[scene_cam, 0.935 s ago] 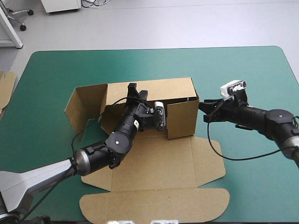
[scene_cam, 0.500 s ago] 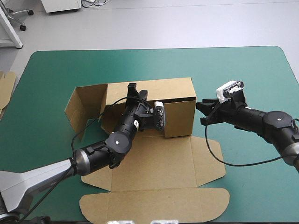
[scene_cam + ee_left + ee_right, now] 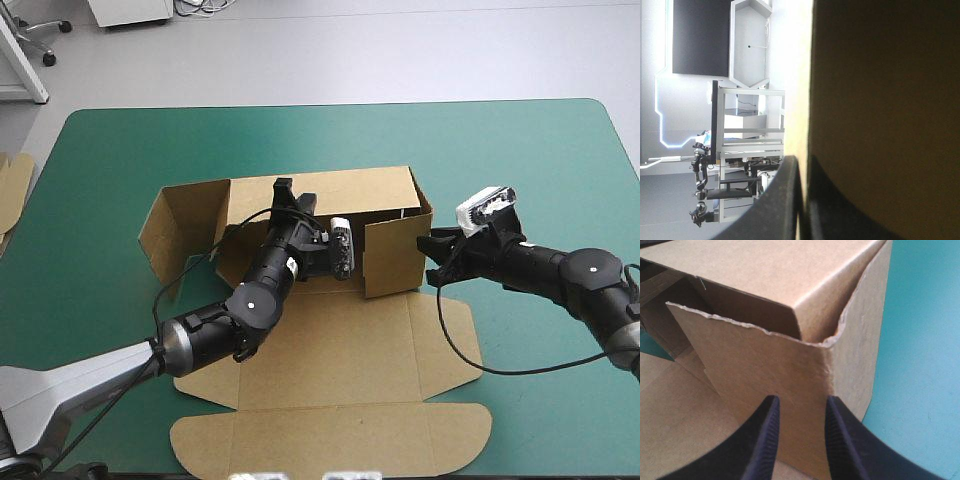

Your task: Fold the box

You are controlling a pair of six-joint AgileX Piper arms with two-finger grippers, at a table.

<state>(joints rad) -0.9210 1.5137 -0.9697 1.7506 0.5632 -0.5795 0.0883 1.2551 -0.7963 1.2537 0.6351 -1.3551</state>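
Note:
The brown box (image 3: 320, 195) stands mid-table with its back and right walls raised, its left flap (image 3: 175, 225) swung outward and its lid (image 3: 330, 400) flat toward the near edge. My left gripper (image 3: 284, 188) reaches in from the front and is shut on the front edge of the top panel. In the left wrist view the board (image 3: 890, 100) runs between the all but closed gripper (image 3: 804, 161). My right gripper (image 3: 428, 245) is at the front right corner. Seen from the right wrist, the gripper (image 3: 802, 401) is slightly open against the short front flap (image 3: 765, 355), nothing between its fingers.
An edge of more brown board (image 3: 12, 185) shows at the table's left edge. Bare teal-green cover (image 3: 520, 150) lies right of and beyond the box. The flat lid takes up the near middle of the table.
My right gripper has shifted along the box's right wall toward the near corner, and the short front flap has moved with it. The left gripper has stayed on the top panel.

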